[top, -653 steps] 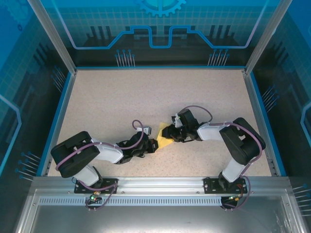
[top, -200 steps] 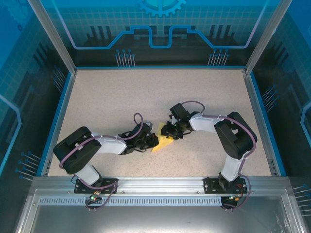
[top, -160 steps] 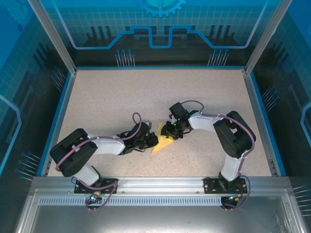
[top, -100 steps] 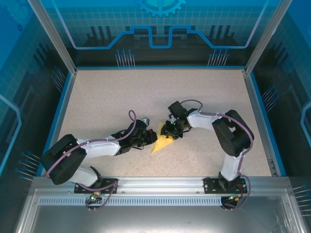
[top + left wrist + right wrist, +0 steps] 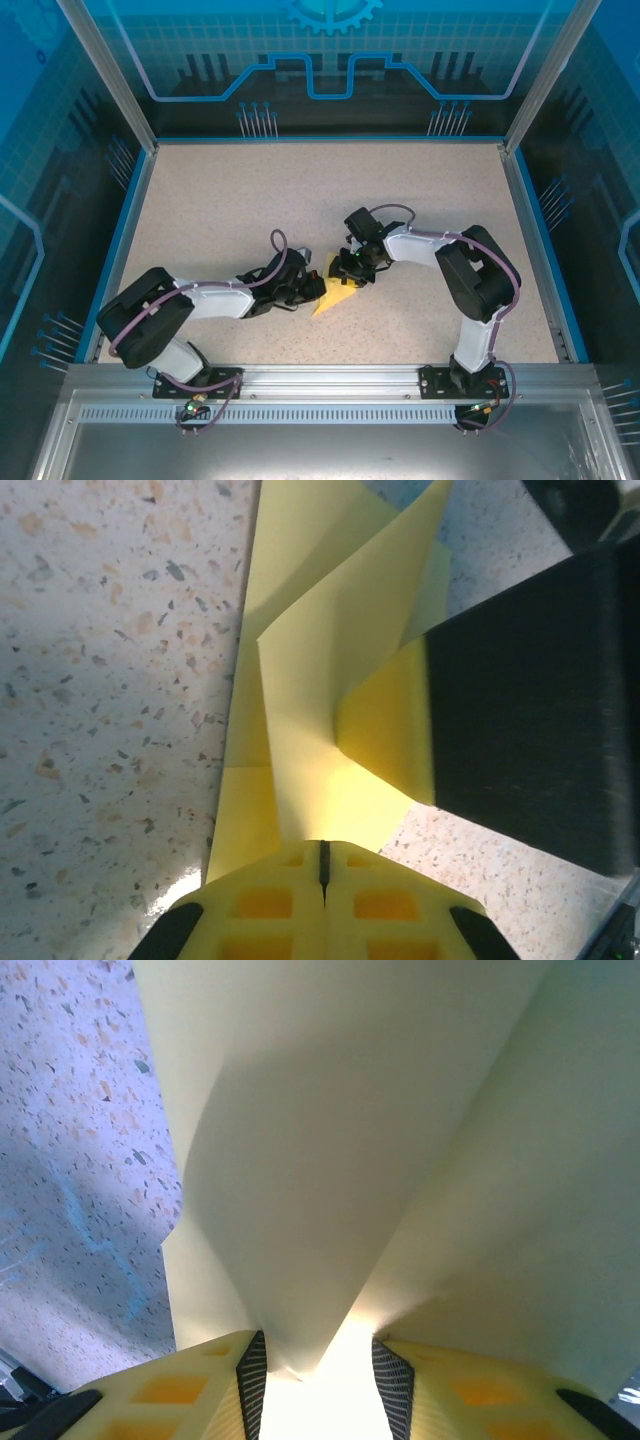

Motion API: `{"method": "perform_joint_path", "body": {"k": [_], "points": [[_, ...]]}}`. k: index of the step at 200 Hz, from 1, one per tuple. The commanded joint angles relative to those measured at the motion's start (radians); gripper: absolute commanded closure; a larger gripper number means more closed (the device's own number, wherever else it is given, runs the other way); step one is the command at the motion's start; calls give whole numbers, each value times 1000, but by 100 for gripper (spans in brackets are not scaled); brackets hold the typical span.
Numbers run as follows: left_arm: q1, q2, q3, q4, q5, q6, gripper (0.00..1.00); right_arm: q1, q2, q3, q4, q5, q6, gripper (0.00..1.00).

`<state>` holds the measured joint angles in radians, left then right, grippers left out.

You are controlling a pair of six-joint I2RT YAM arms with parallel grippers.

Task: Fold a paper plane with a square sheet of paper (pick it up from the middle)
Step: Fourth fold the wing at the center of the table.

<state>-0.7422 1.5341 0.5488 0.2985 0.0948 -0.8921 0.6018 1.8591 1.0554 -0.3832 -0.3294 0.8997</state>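
The pale-yellow sheet of paper (image 5: 335, 297) lies partly folded on the speckled table, between my two grippers. My left gripper (image 5: 314, 290) is at its left edge. In the left wrist view the jaws (image 5: 322, 852) are shut, and a raised fold of the paper (image 5: 310, 680) runs straight out from their tips. My right gripper (image 5: 351, 274) is over the paper's upper right part and shows as a black block (image 5: 530, 710) on a lifted flap. Its jaws (image 5: 320, 1365) stand apart, and a curved fold of paper (image 5: 350, 1140) dips between them, against the left pad (image 5: 252, 1380).
Blue rails (image 5: 118, 255) and clear walls close in the table (image 5: 250, 190) on three sides. The aluminium base rail (image 5: 320, 385) with both arm mounts runs along the near edge. Open speckled surface stretches behind and to both sides of the paper.
The right gripper has sunk slightly over the paper and its jaws have stayed part open. The left arm's elbow swung out and back, while its gripper stayed shut at the paper's left edge.
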Motion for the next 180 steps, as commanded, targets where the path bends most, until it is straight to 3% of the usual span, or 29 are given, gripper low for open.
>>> {"method": "perform_joint_path", "body": {"k": [1,180], "points": [[4,27,31,37,28,-2,96,20,104,-60,-61,124,-7,60],[4,61,45,-63,-64,-5,96,20,114,-61,-77,136,3,60]]}}
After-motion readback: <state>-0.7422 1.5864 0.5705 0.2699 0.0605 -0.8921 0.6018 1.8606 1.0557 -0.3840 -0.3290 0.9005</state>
